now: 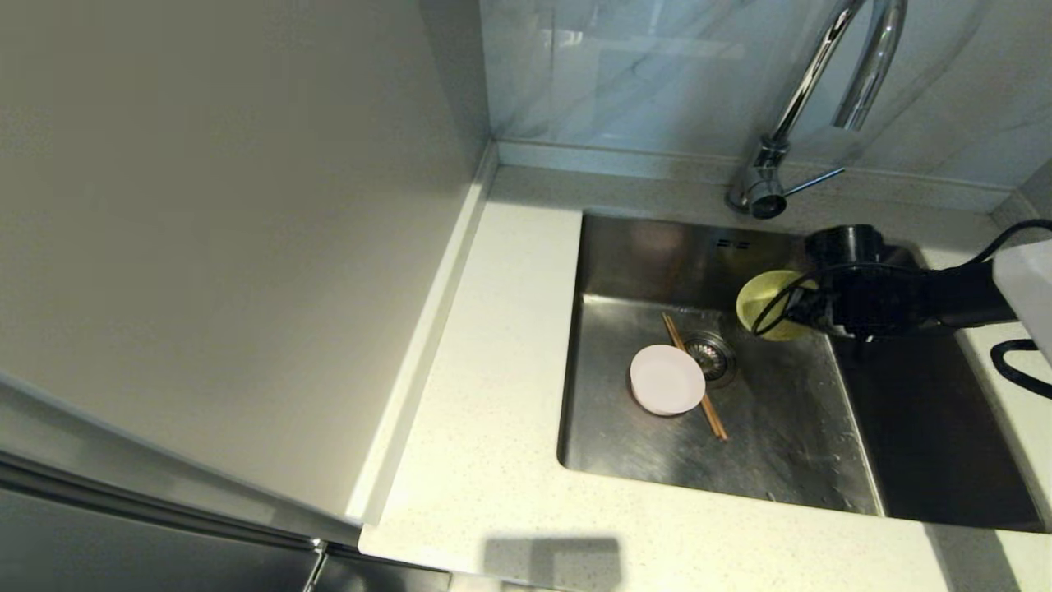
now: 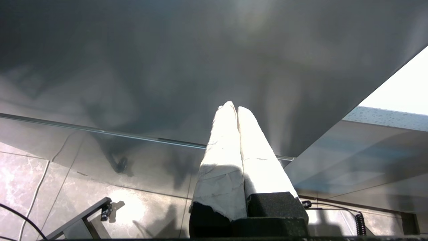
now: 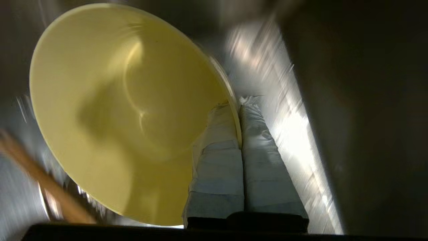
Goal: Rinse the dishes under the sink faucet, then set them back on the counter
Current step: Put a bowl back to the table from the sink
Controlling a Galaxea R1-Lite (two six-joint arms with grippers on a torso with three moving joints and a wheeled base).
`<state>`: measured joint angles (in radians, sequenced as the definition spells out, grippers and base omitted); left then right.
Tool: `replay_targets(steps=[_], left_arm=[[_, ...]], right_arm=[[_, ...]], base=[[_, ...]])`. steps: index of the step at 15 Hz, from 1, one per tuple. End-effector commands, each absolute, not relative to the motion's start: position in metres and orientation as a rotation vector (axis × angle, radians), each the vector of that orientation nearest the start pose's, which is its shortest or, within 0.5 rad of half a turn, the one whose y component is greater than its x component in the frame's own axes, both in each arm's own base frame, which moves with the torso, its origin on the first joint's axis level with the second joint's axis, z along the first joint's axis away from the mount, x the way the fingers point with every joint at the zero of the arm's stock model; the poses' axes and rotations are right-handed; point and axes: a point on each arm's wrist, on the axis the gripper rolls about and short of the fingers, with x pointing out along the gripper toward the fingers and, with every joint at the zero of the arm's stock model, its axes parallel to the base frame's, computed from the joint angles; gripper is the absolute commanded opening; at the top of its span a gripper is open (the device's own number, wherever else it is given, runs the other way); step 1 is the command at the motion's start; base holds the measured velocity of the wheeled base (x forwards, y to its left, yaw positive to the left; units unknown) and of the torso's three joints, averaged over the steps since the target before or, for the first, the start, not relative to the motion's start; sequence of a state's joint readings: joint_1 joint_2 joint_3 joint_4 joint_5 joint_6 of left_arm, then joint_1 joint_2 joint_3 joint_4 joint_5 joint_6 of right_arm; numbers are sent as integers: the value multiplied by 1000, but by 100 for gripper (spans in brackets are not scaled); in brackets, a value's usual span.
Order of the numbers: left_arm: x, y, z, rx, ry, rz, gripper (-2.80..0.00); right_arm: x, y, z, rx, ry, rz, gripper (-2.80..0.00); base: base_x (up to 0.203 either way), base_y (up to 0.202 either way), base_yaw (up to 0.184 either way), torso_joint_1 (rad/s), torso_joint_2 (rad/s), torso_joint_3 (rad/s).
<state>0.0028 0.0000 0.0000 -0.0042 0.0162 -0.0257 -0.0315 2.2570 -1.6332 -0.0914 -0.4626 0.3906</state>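
Note:
My right gripper (image 3: 238,103) is shut on the rim of the pale-yellow bowl (image 3: 113,107), one finger inside and one outside. In the head view the bowl (image 1: 763,304) hangs tilted over the back right of the steel sink (image 1: 789,427), in front of the chrome faucet (image 1: 809,90). The pale-pink dish (image 1: 666,379) lies on the sink floor beside the drain strainer (image 1: 713,356). The brown chopsticks (image 1: 713,418) lie under the dish, running diagonally. My left gripper (image 2: 234,107) is shut and holds nothing, parked low below the counter, out of the head view.
The speckled counter (image 1: 493,395) surrounds the sink on the left and front. A beige wall panel (image 1: 222,230) stands at the left. The faucet lever (image 1: 814,181) sticks out to the right. A black cable (image 1: 1015,366) loops at the right edge.

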Motion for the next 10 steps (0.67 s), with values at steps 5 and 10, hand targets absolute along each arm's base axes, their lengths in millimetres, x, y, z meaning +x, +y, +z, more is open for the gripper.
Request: replay_targets(steps=[5,10], left_arm=[[-23,0,76,-26,-8,20,-280],[-23,0,76,-26,-8,20,-280]], right_arm=[[424,-44,214,-1,7,-388,-280],[384,-49,236,-357,-176,-312,-280]], base=[[0,0,0,0,0,0],[0,0,0,0,0,0]])
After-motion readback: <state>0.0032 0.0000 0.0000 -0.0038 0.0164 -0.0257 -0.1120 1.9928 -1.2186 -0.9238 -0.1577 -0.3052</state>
